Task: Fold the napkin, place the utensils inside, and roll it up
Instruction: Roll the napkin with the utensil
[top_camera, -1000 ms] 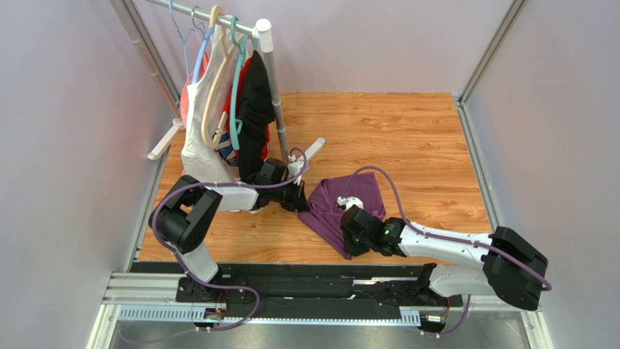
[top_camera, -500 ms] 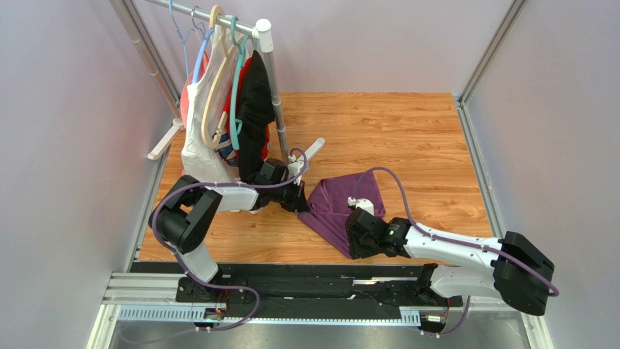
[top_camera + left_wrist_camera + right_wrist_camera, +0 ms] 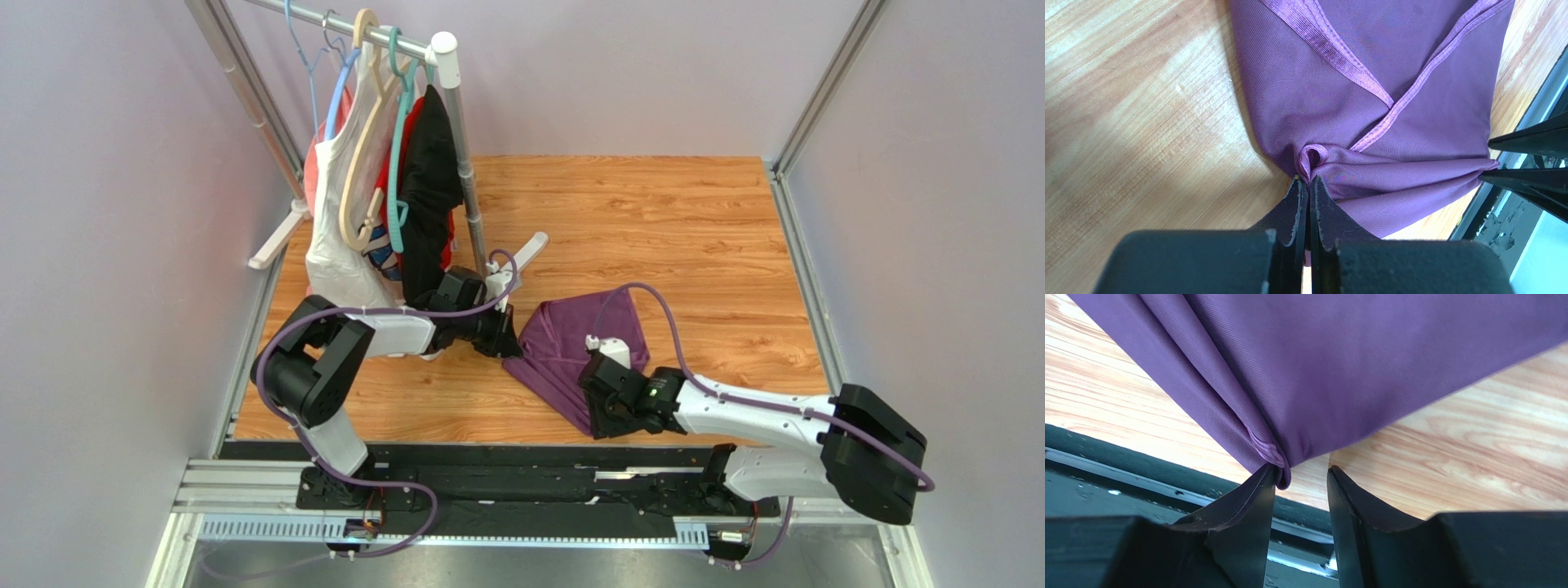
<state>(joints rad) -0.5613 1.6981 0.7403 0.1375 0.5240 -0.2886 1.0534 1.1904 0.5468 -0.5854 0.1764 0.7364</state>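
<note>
The purple napkin (image 3: 579, 341) lies folded and bunched on the wooden table, between my two grippers. My left gripper (image 3: 508, 342) is shut on the napkin's gathered left corner; in the left wrist view the fingertips (image 3: 1300, 190) pinch a small fold of the napkin (image 3: 1389, 79). My right gripper (image 3: 599, 414) stands open at the cloth's near corner. In the right wrist view the tip of the napkin (image 3: 1339, 367) rests against the left finger of the right gripper (image 3: 1302, 471), and the gap beside it is bare. The utensils are out of view.
A clothes rack (image 3: 461, 147) with white, red and black garments (image 3: 417, 184) on hangers stands at the back left, just behind my left arm. A black and metal rail (image 3: 515, 484) runs along the table's near edge, close below my right gripper. Walls close both sides.
My right gripper has gone from shut to open, letting go of the napkin's near corner, and has shifted slightly toward the near edge. The left gripper has stayed put, still pinching.
</note>
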